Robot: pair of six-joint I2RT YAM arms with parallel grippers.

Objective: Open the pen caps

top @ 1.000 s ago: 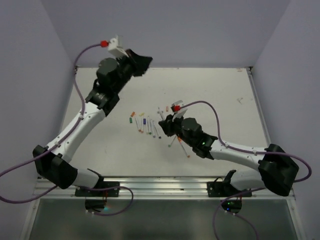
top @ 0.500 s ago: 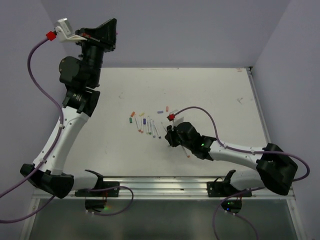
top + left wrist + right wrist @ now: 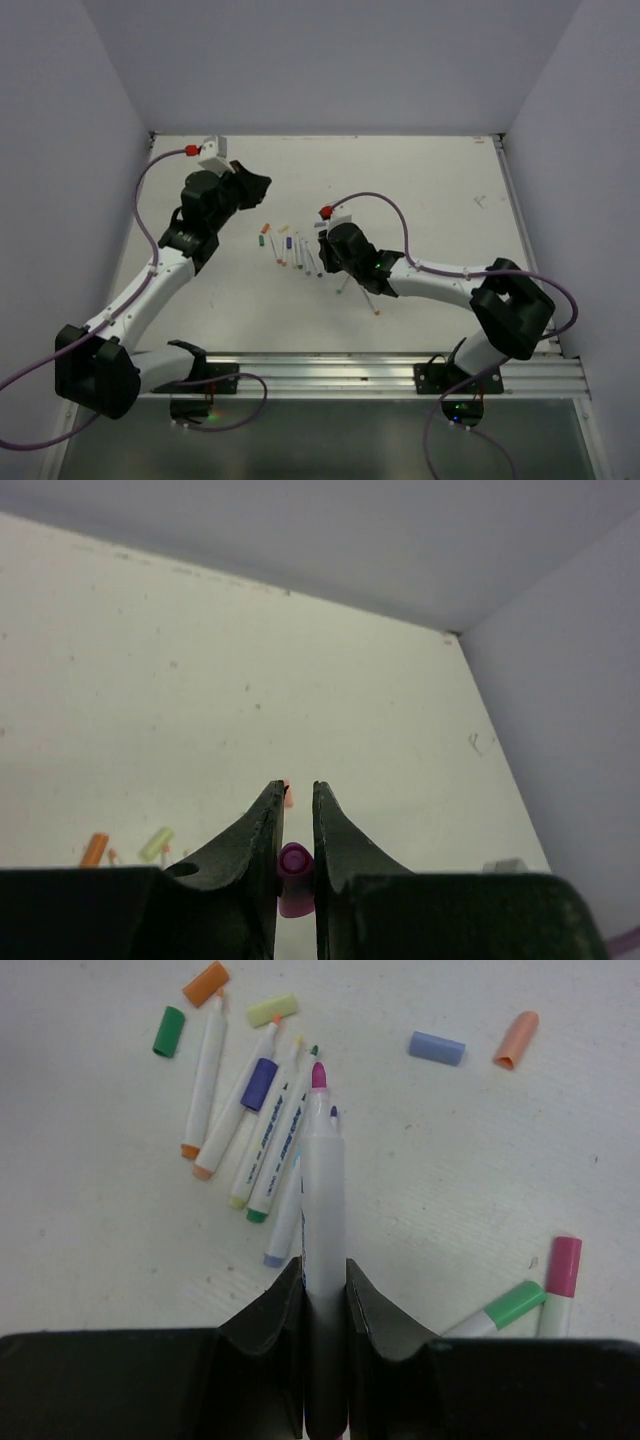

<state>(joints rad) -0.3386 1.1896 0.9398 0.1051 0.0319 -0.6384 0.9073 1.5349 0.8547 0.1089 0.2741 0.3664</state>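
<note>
My left gripper (image 3: 295, 792) is shut on a small purple pen cap (image 3: 294, 875), held above the table left of the pens; in the top view this gripper (image 3: 256, 186) hangs beyond the row. My right gripper (image 3: 324, 1270) is shut on a white pen barrel (image 3: 323, 1190) whose bare magenta tip points over the row of uncapped pens (image 3: 262, 1140); from above it (image 3: 326, 250) sits at the row's right end. Loose pen caps lie around: orange (image 3: 206, 982), dark green (image 3: 168, 1031), light green (image 3: 273, 1009), lavender (image 3: 437, 1048), peach (image 3: 516, 1039).
Two pens with caps on, one green (image 3: 505, 1307) and one pink (image 3: 561, 1275), lie right of my right gripper. The side walls and back wall (image 3: 320, 70) enclose the white table (image 3: 420, 190). The right arm's purple cable (image 3: 400, 225) arcs over the table.
The left arm swung up to the far left, then came down toward the pens with the purple cap still in its jaws. The right arm came down a little with its pen.
</note>
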